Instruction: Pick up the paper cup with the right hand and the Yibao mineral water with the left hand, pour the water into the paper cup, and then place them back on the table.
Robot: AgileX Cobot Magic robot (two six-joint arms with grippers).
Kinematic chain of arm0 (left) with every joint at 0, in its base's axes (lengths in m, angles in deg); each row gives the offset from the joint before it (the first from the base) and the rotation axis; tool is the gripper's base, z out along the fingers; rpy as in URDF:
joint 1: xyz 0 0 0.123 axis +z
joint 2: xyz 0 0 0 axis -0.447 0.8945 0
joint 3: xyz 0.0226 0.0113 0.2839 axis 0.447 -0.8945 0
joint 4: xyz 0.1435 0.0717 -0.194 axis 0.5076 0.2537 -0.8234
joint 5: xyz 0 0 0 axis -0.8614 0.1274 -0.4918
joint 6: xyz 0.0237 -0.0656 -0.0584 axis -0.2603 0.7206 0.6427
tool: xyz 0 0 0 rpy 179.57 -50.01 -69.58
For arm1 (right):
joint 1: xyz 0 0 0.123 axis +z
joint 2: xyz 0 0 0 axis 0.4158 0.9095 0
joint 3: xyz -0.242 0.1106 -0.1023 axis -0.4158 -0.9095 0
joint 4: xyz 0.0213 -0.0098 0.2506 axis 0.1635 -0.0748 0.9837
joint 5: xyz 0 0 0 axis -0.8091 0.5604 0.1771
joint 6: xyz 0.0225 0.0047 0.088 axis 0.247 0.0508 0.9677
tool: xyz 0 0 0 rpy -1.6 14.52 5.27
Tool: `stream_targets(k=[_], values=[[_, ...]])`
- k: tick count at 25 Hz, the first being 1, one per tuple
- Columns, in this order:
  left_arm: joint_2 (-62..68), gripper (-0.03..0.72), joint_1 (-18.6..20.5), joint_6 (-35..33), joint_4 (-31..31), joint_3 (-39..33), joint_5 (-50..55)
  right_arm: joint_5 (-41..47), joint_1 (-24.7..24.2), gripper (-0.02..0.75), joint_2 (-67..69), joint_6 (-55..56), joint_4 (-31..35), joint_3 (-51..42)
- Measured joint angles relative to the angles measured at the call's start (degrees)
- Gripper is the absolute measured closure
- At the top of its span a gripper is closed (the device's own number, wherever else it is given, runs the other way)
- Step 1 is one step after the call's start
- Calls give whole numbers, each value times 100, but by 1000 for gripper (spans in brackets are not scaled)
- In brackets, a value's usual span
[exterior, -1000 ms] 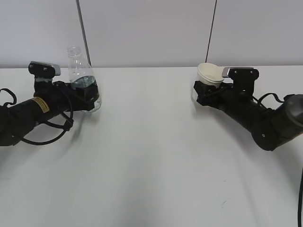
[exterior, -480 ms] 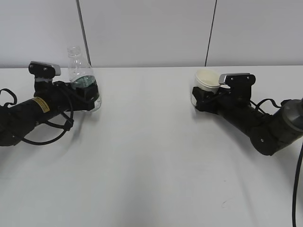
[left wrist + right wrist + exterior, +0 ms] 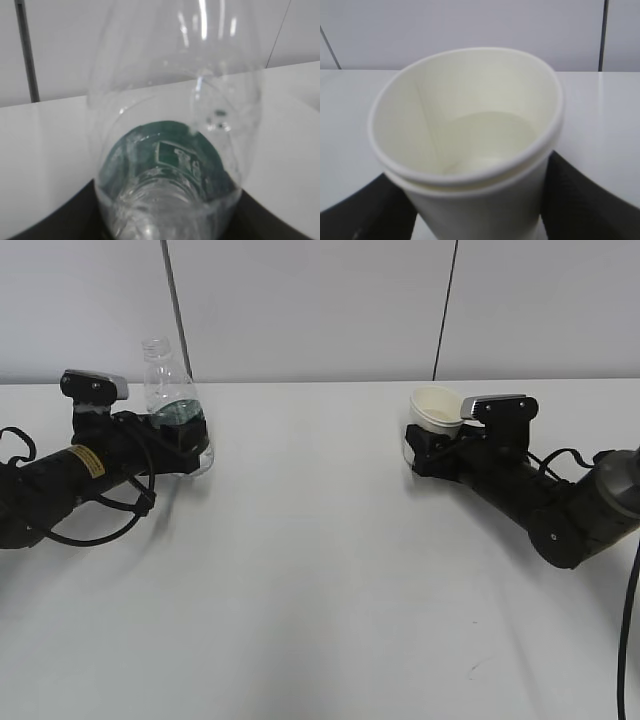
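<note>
Left end effector (image 3: 188, 445): clamped around the lower body of the Yibao mineral water (image 3: 172, 405), at the dark green label. The bottle stands upright and uncapped at the far left of the counter (image 3: 320, 570), its base at or just above the surface; contact cannot be told. In the left wrist view the clear shoulder of the bottle (image 3: 175, 100) fills the frame, with the green label low between the dark jaw parts.

Right end effector (image 3: 418, 445): clamped on the paper cup (image 3: 435, 415) at its lower wall. The cup sits at the far right of the counter, well apart from the bottle, its mouth tipped slightly toward the camera. The right wrist view shows the cup (image 3: 470, 140) held between two dark jaw parts, and its floor carries a pale glossy sheen, possibly a shallow layer of water, though this cannot be confirmed.

Step in hand, as judged: either both vessels are grasped before lifting, or they are being set back down after pouring. If the latter, the next move calls for settling each base flat on the counter, then parting the jaws without tipping the light cup.
</note>
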Motion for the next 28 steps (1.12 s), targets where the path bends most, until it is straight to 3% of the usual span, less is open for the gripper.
stream_targets(k=[7,15,28], values=[[0,341,0,0,0,0,0,0,0,216,0,-11,0,0],[0,341,0,-5,-22,0,0,39,0,122,0,-11,-25,0],[0,341,0,-5,-58,0,4,165,0,127,0,-59,-34,-80]])
